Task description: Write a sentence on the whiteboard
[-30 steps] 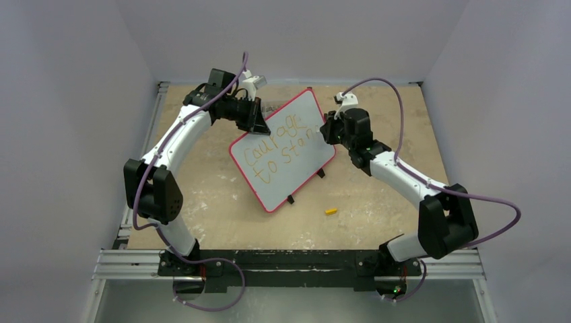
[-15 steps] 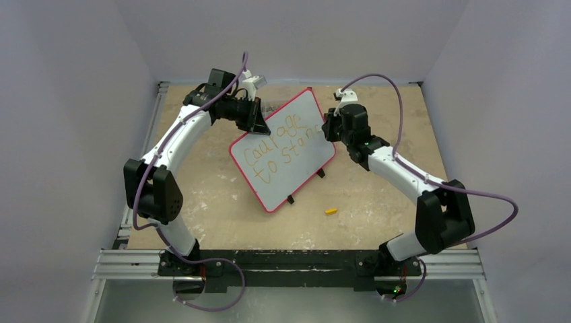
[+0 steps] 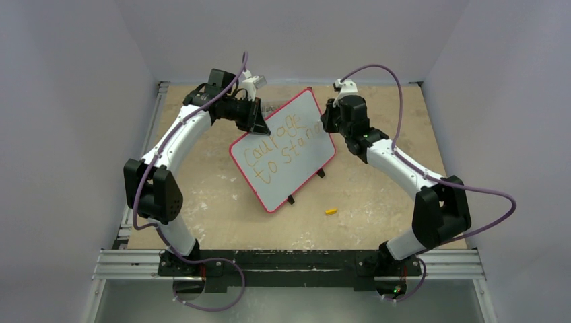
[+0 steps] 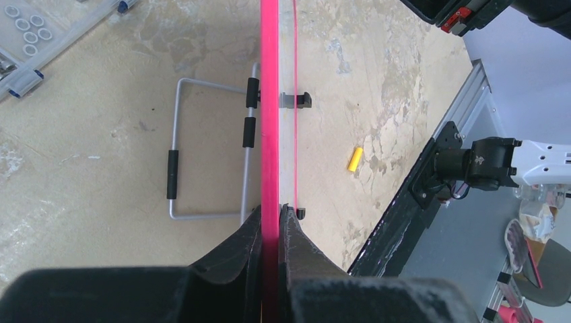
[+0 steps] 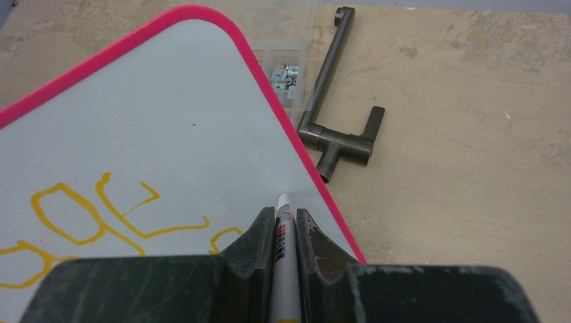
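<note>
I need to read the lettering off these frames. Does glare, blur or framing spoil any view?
Top external: the whiteboard is evenly lit, no glare, the sentence small but legible. Right wrist: strokes sharp, only partly in frame, faint sheen near the marker. Left wrist: board edge-on, no lettering visible.

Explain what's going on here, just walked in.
Mid-writing. The left jaws are shut on the pink rim of the whiteboard. The right jaws grip a marker, its tip near the board's edge just beyond the yellow lettering, whose visible part reads "courage" and "to stan". A small yellow cap lies on the table.
</note>
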`<state>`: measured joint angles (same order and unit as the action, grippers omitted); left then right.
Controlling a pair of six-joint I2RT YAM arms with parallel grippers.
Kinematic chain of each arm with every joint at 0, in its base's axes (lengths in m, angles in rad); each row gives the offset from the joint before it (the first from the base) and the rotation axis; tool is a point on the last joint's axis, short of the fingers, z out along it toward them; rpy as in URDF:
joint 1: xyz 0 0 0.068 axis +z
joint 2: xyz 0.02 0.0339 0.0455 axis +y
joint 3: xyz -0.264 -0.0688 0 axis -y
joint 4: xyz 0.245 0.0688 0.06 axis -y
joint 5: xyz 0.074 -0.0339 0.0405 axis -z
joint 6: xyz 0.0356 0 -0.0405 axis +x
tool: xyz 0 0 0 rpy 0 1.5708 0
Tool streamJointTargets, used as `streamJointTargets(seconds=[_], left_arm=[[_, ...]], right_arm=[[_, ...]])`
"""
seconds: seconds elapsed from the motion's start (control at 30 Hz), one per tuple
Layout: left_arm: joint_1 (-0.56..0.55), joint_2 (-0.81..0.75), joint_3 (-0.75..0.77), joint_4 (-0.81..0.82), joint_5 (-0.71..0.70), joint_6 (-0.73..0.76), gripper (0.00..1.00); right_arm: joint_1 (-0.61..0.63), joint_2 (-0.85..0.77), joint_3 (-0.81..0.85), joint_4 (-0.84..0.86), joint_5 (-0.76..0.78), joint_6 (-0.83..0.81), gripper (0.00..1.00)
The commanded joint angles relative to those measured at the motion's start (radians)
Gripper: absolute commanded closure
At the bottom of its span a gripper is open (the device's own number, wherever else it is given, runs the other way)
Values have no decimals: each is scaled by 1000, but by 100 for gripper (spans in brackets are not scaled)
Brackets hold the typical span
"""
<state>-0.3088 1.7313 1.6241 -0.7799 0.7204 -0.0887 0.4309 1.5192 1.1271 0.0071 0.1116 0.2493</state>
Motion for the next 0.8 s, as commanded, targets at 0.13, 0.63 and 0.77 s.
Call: streamJointTargets(seconds=[0.13, 0.63, 0.77], left_arm=[[-22, -21, -7, -58, -39, 84, 100], [-23, -22, -8, -60, -42, 85, 100], [-23, -21, -8, -61, -42, 85, 100]], right_arm=[[5, 18, 45, 51, -49, 31, 100], [5, -25, -101, 71, -50, 46, 100], [5, -31, -123, 71, -40, 42, 100]])
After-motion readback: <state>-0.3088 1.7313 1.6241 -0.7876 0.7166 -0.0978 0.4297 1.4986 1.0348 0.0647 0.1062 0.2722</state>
